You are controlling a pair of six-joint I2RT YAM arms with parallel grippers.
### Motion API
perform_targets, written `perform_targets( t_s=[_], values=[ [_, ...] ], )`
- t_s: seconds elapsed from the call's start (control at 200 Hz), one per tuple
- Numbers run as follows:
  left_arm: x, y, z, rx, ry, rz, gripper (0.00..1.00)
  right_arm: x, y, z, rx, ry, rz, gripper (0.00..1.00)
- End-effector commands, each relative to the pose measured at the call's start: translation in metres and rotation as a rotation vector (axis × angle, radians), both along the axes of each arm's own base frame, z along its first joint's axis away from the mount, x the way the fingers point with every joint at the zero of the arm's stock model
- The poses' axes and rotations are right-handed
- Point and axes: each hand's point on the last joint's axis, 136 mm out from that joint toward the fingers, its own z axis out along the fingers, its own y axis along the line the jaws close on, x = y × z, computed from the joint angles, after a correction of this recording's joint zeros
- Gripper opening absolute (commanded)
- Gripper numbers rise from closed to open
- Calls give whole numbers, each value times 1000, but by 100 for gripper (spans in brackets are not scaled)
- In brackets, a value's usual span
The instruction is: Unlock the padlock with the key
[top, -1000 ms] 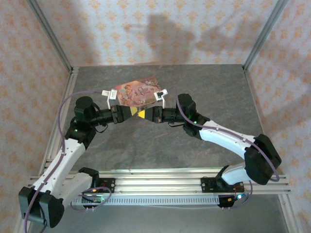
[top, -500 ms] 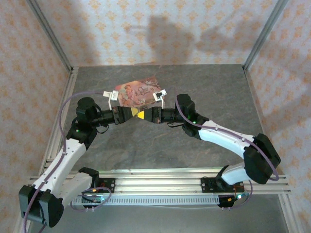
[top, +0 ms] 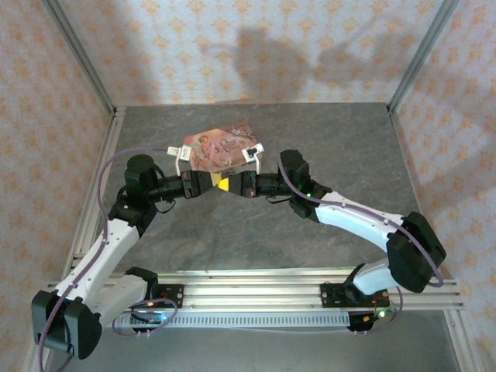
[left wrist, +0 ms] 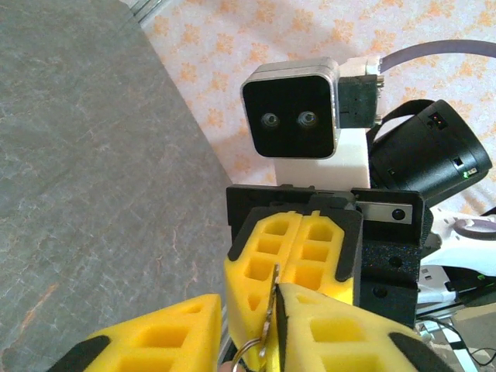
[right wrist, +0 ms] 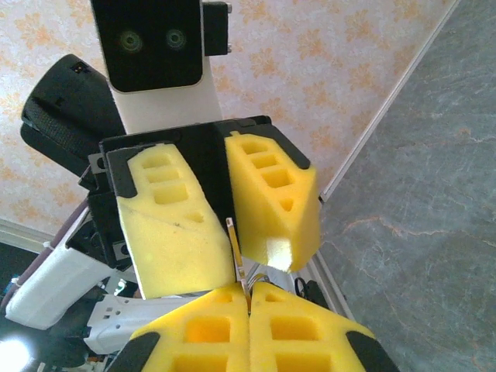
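Two grippers tip to tip: left gripper (right wrist: 232, 232) closing on the key (left wrist: 270, 310); right gripper (left wrist: 301, 252), jaws pressed together, contents hidden; slight misalignment could bend or drop it

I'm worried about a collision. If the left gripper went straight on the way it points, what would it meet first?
The right gripper, whose shut yellow jaws face the left gripper tip to tip, with the key between them. The gap looks slight, though depth is unclear.
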Motion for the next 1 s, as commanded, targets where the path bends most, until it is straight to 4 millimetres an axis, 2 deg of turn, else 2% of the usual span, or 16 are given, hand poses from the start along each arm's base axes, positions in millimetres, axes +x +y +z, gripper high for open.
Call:
perform_targets(
  t_s=[0.0, 0.1, 0.26, 0.415, 0.49, 0.55, 0.686, 0.801, 0.991],
  values=[
    [-7, -7, 2, 2, -36, -55, 17, -4, 6, 28, 68, -65, 31, 0],
    [-8, -7, 1, 9, -37, -58, 0, -2, 6, 26, 61, -62, 23, 0],
    [-9, -5, 3, 52, -78, -48, 0, 8, 3, 14, 2, -52, -43, 0],
    [-8, -3, 3, 97, -113, -49, 0, 14, -7, 9, -53, -74, -121, 8],
    [-7, -4, 5, 103, -122, -51, 0, 16, -13, 8, -74, -77, -149, 21],
    [-7, -4, 4, 125, -132, -58, 0, 16, -16, 7, -91, -80, -155, 27],
    [-10, -3, 0, 196, -152, -100, 0, 14, -29, 13, -110, -86, -169, 33],
    [-13, -7, 7, 195, -171, -147, 0, 9, -40, 20, -116, -103, -171, 34],
    [-20, -13, 19, 196, -185, -246, 0, -6, -36, 30, -76, -131, -88, 40]
  ],
)
